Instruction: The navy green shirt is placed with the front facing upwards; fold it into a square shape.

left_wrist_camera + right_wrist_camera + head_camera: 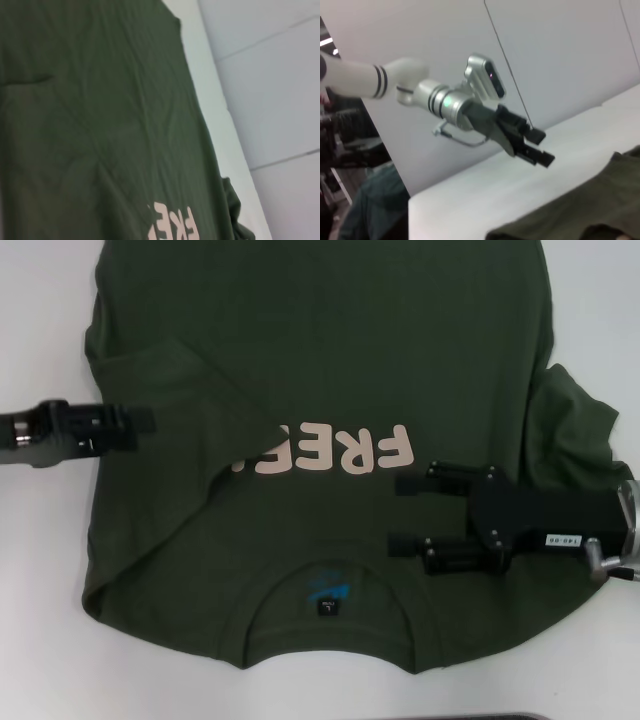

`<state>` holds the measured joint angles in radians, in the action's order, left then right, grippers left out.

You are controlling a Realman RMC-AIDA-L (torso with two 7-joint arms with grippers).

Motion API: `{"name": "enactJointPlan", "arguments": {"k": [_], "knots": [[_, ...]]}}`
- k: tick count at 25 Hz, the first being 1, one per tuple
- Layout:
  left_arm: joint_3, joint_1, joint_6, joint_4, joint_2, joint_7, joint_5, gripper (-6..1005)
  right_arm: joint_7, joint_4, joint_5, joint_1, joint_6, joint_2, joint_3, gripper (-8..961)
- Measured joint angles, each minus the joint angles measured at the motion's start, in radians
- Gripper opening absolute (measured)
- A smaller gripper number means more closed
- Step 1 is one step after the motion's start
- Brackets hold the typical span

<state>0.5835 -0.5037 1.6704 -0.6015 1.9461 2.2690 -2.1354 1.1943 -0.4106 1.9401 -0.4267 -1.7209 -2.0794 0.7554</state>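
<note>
Showing cream "FRE", the navy green shirt lies under spread right claw; left claw unclear.

The dark green shirt lies flat on the white table, collar nearest the robot, black tag showing inside the neck. Its left sleeve is folded in over the chest, hiding the end of the cream "FREE" print. The right sleeve sticks out, rumpled.

A lab-style test space: plain white table, bare white panel walls, clutter dim at far left.
</note>
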Motion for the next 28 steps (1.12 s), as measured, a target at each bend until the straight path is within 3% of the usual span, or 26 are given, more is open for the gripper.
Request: {"name": "enactJointPlan", "arguments": {"k": [5,8,11,16,23,26,28], "knots": [[0.000,0.040,0.137,-0.016,0.025,-0.289,0.007,582,0.160,-0.004,-0.002,-0.019,-0.005,0.005,-0.008,888],[-0.017,0.084,0.231,-0.043,0.067,-0.544,0.016,582,0.189,-0.004,-0.003,-0.022,0.001,0.006,-0.020,888],[-0.007,0.122,0.237,-0.049,0.105,-0.718,0.014,582,0.184,-0.002,-0.004,-0.017,0.001,-0.001,-0.076,887],[-0.004,0.168,0.268,-0.047,0.141,-0.919,0.024,582,0.238,-0.006,-0.014,-0.014,-0.017,0.001,-0.128,887],[-0.016,0.178,0.347,-0.049,0.136,-0.934,0.043,582,0.533,-0.114,0.002,0.021,-0.010,0.034,-0.126,887],[-0.015,0.175,0.362,-0.050,0.125,-0.917,0.045,582,0.728,-0.207,0.034,0.044,-0.021,0.069,-0.130,886],[-0.010,0.174,0.368,-0.051,0.117,-0.897,0.044,582,0.861,-0.248,0.049,0.053,-0.033,0.108,-0.132,886]]}}
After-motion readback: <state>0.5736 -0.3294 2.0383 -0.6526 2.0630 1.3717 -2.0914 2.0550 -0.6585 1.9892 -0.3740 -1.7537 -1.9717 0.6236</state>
